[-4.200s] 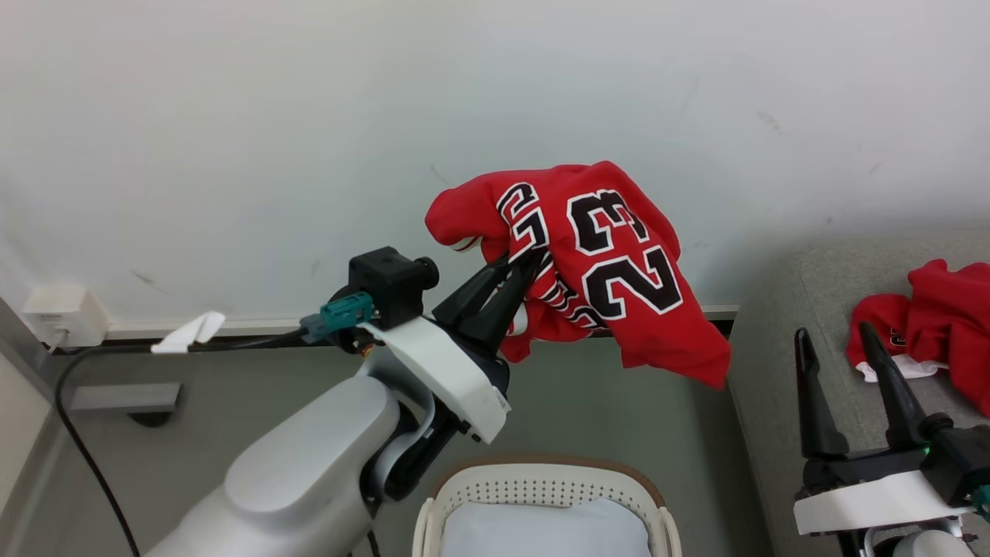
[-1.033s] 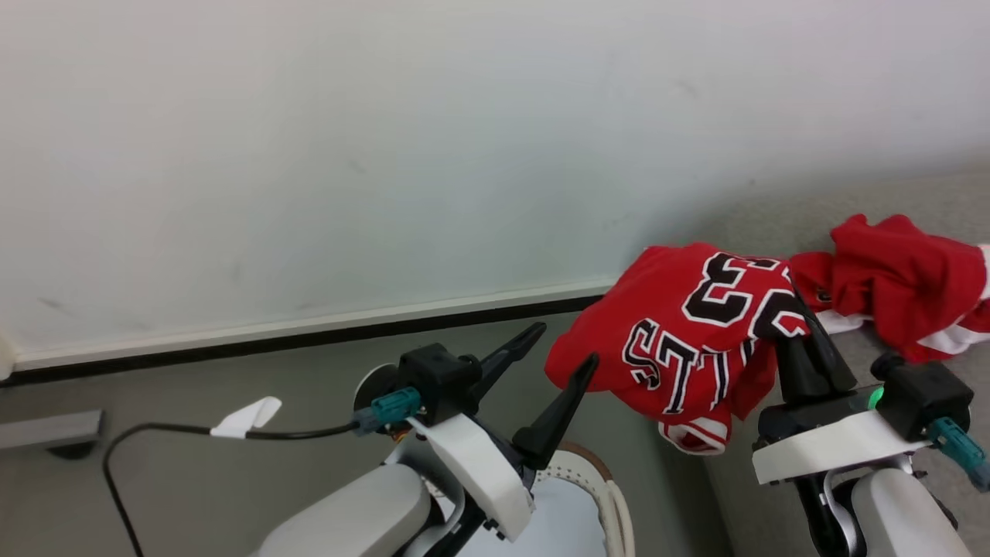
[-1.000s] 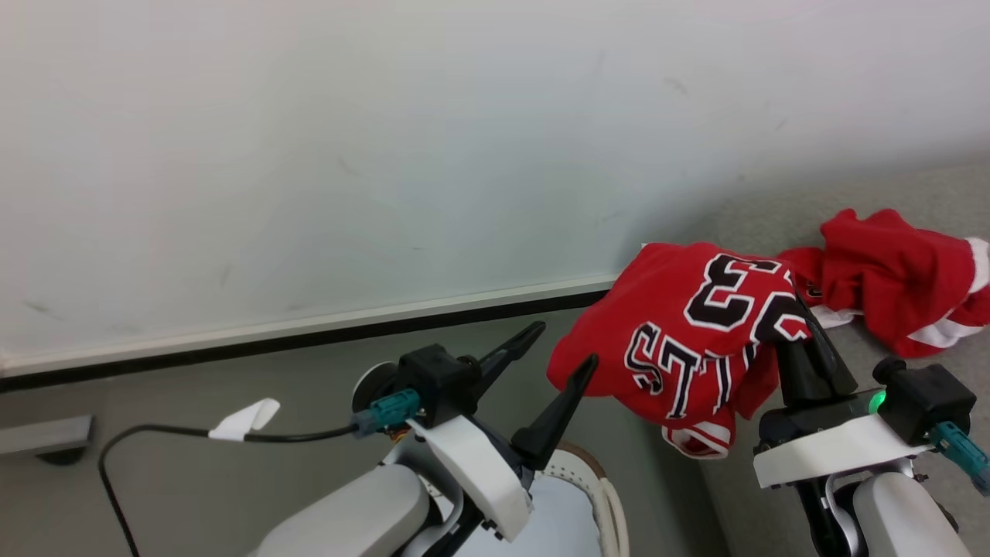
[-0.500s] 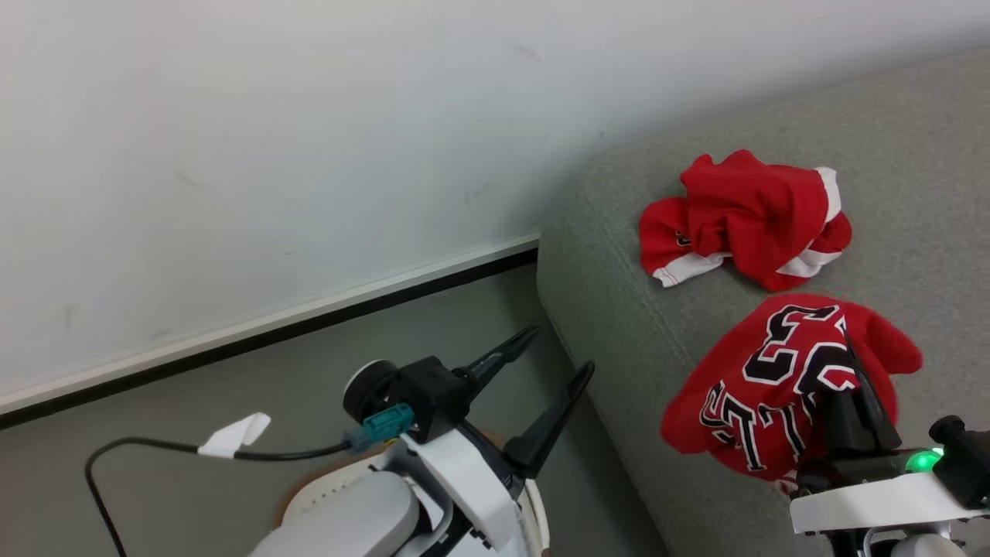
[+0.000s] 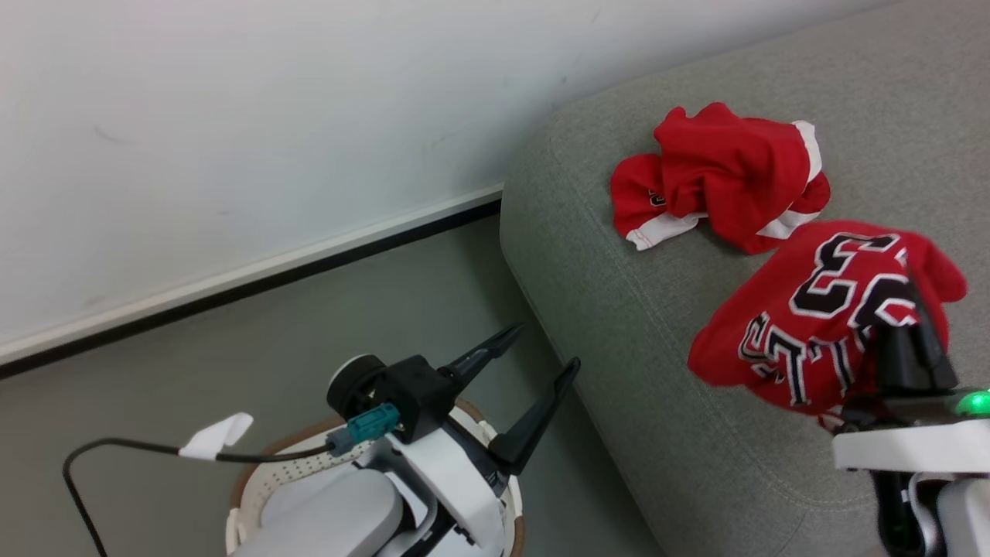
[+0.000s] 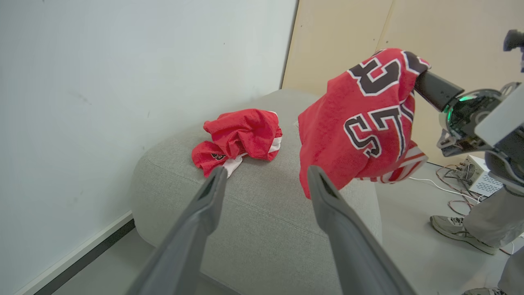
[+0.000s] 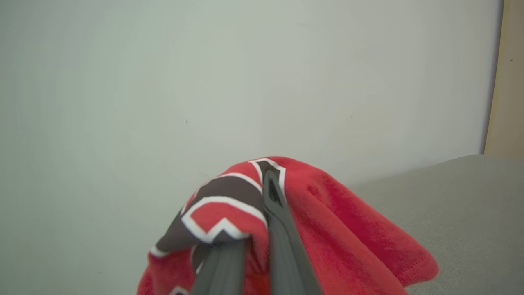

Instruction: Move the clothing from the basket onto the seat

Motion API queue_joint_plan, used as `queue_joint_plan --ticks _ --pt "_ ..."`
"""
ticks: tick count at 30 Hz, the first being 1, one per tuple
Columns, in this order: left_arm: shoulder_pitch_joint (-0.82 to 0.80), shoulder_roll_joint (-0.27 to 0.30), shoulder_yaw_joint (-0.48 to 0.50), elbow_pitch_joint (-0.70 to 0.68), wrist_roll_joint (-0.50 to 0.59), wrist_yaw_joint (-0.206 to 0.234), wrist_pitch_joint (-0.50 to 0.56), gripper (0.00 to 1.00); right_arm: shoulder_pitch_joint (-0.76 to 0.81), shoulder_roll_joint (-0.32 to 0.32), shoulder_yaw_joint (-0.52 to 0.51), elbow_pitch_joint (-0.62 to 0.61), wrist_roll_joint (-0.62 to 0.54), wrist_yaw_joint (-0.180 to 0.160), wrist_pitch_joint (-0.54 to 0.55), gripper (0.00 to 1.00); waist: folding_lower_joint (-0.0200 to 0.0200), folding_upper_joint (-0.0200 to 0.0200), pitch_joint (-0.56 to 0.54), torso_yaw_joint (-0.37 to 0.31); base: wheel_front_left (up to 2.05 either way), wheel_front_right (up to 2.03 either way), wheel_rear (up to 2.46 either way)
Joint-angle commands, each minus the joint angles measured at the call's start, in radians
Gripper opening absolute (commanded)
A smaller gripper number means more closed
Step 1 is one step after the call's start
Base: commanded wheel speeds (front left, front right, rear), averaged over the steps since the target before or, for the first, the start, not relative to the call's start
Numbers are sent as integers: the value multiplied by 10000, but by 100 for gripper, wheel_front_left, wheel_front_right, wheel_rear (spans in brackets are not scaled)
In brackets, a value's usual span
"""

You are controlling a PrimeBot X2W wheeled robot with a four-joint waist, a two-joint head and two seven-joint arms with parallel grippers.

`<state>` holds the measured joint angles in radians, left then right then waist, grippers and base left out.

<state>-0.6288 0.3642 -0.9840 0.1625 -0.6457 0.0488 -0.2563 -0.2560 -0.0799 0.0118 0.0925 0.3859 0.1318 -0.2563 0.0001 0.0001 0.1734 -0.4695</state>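
**Numbered jersey held over the sofa, second jersey already lying on it**

The right gripper [image 5: 913,333] is clenched on the numbered jersey [image 5: 820,325]. Its 2 dark fingers are pressed close together with red cloth bunched around and over them, as the right wrist view shows from close up. The jersey hangs from the fingers in a loose lump above the grey sofa [image 5: 619,309], with its dark, white-edged numerals and letters facing up and outward. From the left wrist view most of it hangs clear of the cushion; whether its lowest fold touches the fabric I cannot tell.

The second jersey [image 5: 719,178] lies crumpled on the sofa near the wall [image 5: 232,116], just beside the held one, with white trim showing along 2 edges.

The left gripper [image 5: 547,346] is released, its fingers spread wide and holding nothing. It sits over the floor [image 5: 309,325], pointing toward the sofa's rounded corner.

The basket [image 5: 255,476] stands on the floor under the left arm, near the sofa; the arm hides most of its inside.

In the left wrist view, a person's shoe [image 6: 450,229] stands on the floor past the sofa.
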Motion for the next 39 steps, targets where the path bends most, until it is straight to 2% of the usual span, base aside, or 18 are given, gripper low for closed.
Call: queue_joint_plan --ticks 1,12,18,26,32,33,34,35,36,39 --pt "-43 127 18 -45 -20 -58 26 100 -192 -110 -183 71 -14 -23 17 0 -1 -1 345 119 0 0 0" --pt "-384 1503 333 -1298 -44 -176 521 100 -1907 -64 -3033 532 -796 -23 204 0 -1 -1 2583 1001 0 0 0" --pt "-411 2314 681 -1920 -114 -145 556 100 -2871 47 -4855 1479 -1785 -23 636 0 -1 -1 3544 1443 0 0 0" --pt "-461 2431 883 -1981 -239 -208 349 100 -3338 -119 -5520 3517 -3234 -23 1882 0 -1 -1 3743 1677 0 0 0" --pt "-403 2337 891 -1815 -304 -243 245 100 -3395 -330 -5603 4868 -3758 -23 2646 0 -1 -1 3617 1777 0 0 0" --pt "-384 2316 892 -1789 -315 -246 222 100 -3399 -330 -5569 5018 -3809 -23 2679 11 -1 -1 3565 1780 0 0 0" --pt "-364 2286 893 -1755 -328 -242 220 100 -3409 -341 -5536 5122 -3838 -23 2710 35 -1 -1 3497 1776 0 0 0" --pt "-344 2254 888 -1711 -339 -237 206 100 -3421 -366 -5497 5207 -3849 -23 2723 77 -1 -1 3415 1766 0 0 0" --pt "-322 2223 881 -1664 -343 -234 190 100 -3412 -393 -5431 5284 -3886 -23 2778 100 -1 -1 3322 1753 0 0 0" --pt "-226 2039 857 -1490 -367 -212 131 100 -3326 -437 -5299 5392 -4093 -23 2982 100 -1 -1 2946 1704 0 0 0"
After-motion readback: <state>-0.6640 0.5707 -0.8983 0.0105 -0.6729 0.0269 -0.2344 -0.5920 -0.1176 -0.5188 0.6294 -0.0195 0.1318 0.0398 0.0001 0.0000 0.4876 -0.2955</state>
